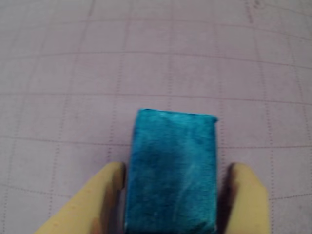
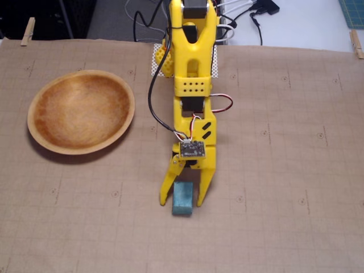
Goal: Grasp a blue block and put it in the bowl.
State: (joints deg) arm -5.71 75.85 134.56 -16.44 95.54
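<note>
The gripper (image 2: pixel 182 200) is straddling the block (image 2: pixel 183 197), jaws wide; it looks light, rigid, matte, best pinched across its long sides.

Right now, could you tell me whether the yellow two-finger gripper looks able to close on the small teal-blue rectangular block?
Probably yes. The gripper is open, with one finger on each side of the teal-blue block, and nothing lies between fingers and block in either view. The wooden bowl sits well clear.

Wrist view sits low behind the claw (image 1: pixel 173 168), close on the blue block (image 1: pixel 170 170). Fixed view looks steeply down from above, farther off, facing the arm's base; both share the block and gridded counter (image 2: pixel 284 170).
</note>
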